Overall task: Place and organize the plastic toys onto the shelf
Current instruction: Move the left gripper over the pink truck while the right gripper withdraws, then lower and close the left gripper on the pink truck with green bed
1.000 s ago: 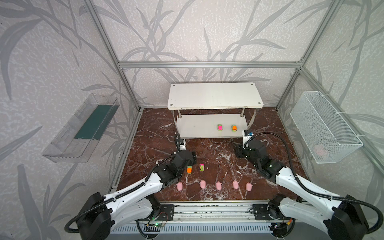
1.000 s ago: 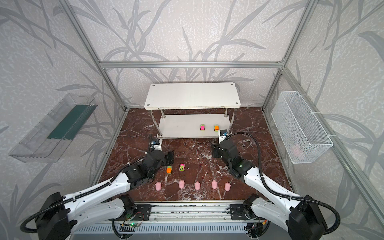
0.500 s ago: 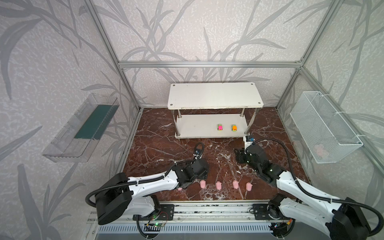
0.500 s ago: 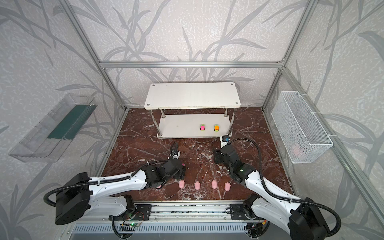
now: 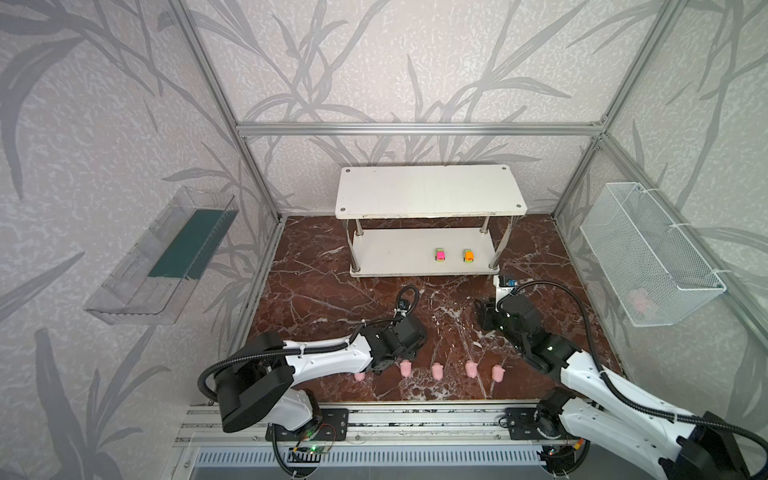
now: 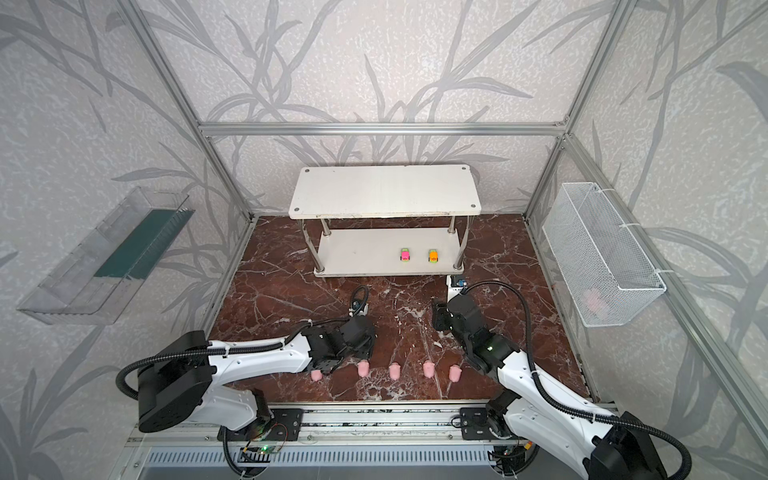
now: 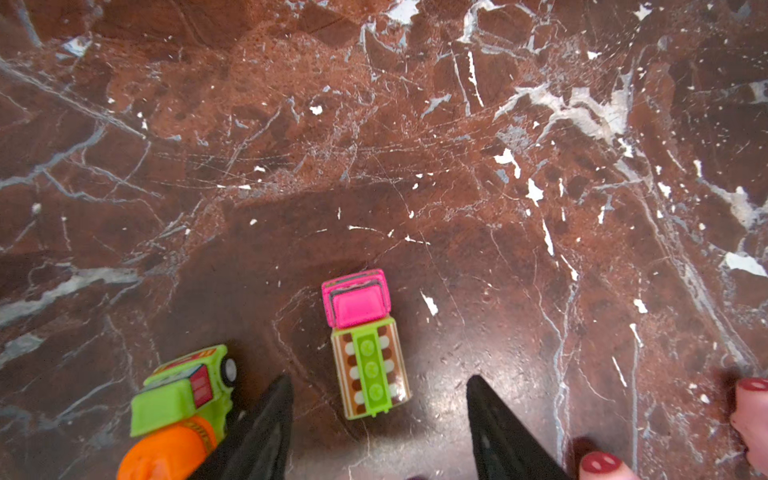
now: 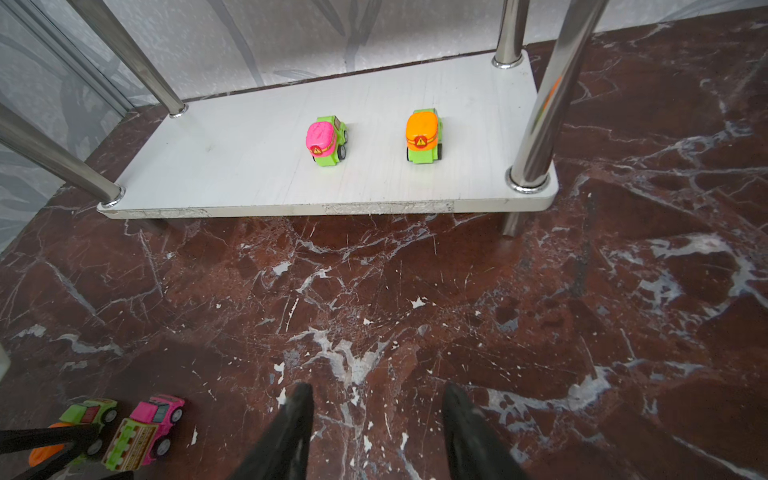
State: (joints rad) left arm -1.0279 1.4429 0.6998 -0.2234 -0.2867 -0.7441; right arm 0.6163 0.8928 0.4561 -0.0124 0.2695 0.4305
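Straddling the pink truck (image 7: 361, 332) with the left gripper (image 7: 378, 378), jaws apart, empty; centering first, minding the orange car (image 7: 174, 399) alongside.

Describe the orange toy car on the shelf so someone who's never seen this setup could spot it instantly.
At the back of the marble floor stands a white two-tier shelf; look at its lower tier. Two toy cars sit side by side near its right end. Yours is the orange-roofed car, outermost; the pink-roofed car beside it shares the lime body.
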